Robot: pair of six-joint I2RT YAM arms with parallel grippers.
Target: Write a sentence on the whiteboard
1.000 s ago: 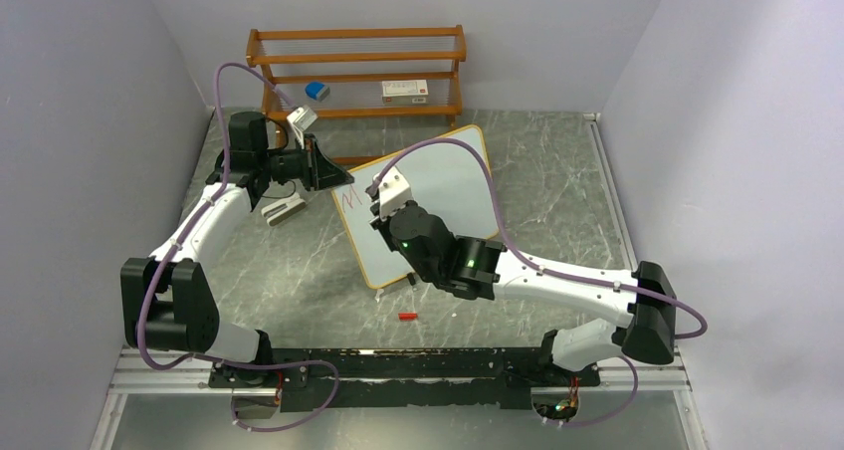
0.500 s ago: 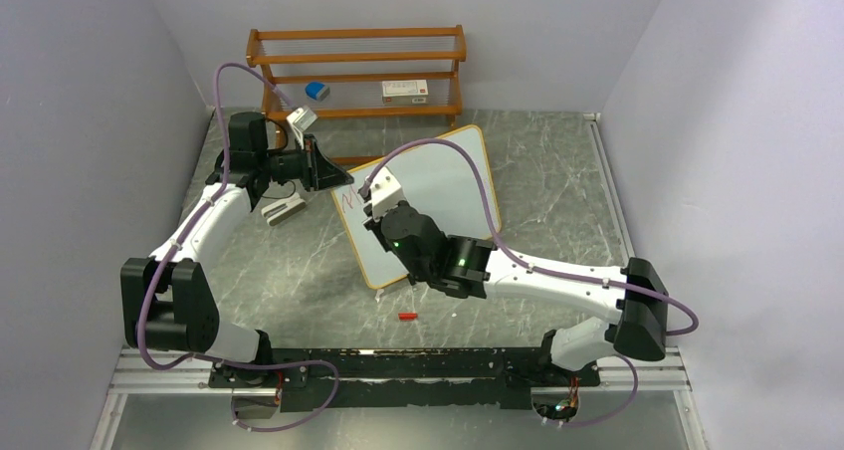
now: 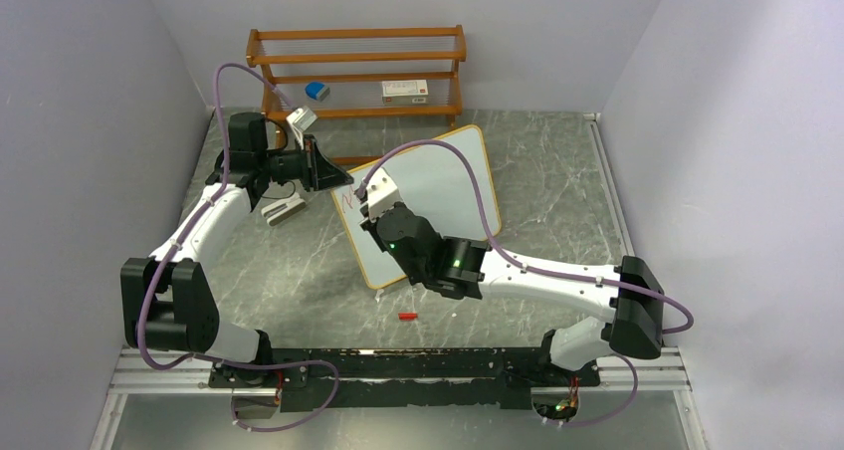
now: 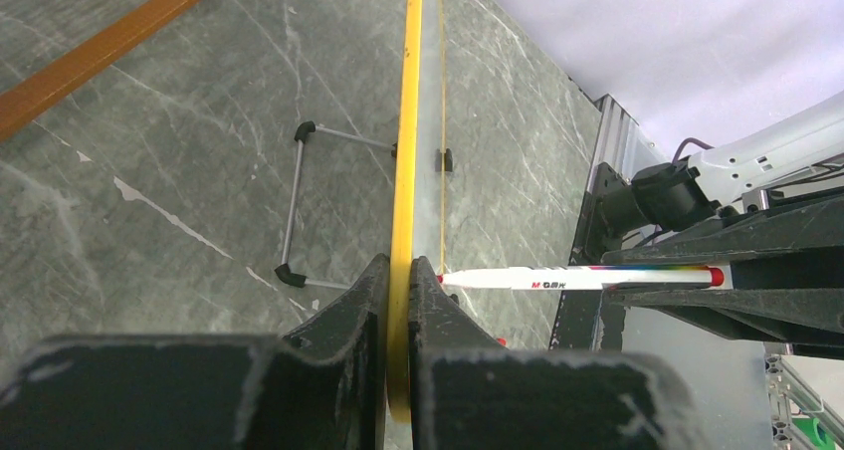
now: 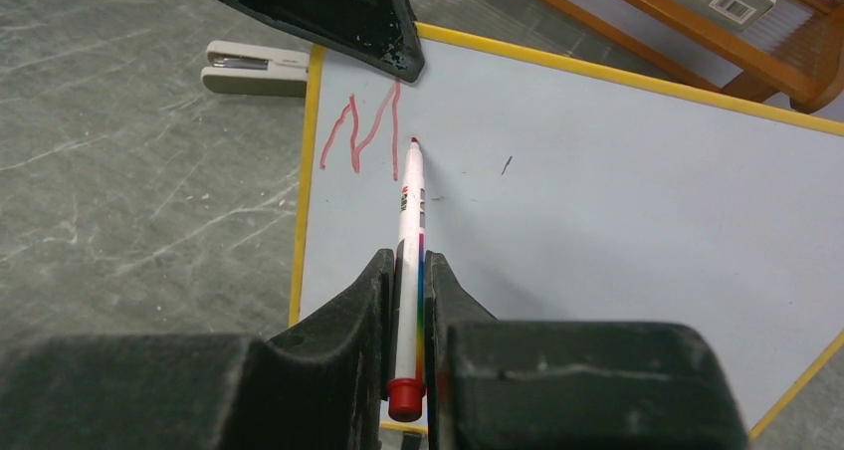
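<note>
Yellow-wood framing [image 4: 403, 171] edges the whiteboard [image 3: 448, 171], which stands tilted on the grey marble-patterned counter [image 3: 299, 271], just in front of the brown slatted rack [image 3: 358, 57]. The left jaws are closed tight on the board's upper left corner, pinching that yellow edge between them. The right jaws are clamped on a white marker [image 5: 410, 231] with a rainbow stripe and a red butt end. Its red tip sits at the board's surface beside some red zigzag strokes [image 5: 353, 136] near the same corner; whether it actually touches, I cannot tell. A grey stapler [image 3: 282, 211] lies on the counter just left of the board. A small red piece [image 3: 406, 316] lies on the counter near the board's lower edge. On the rack sit a blue object [image 3: 316, 91] and a white box [image 3: 404, 90]. Behind the board, a thin wire stand [image 4: 299, 201] with black tips rests on the counter.
</note>
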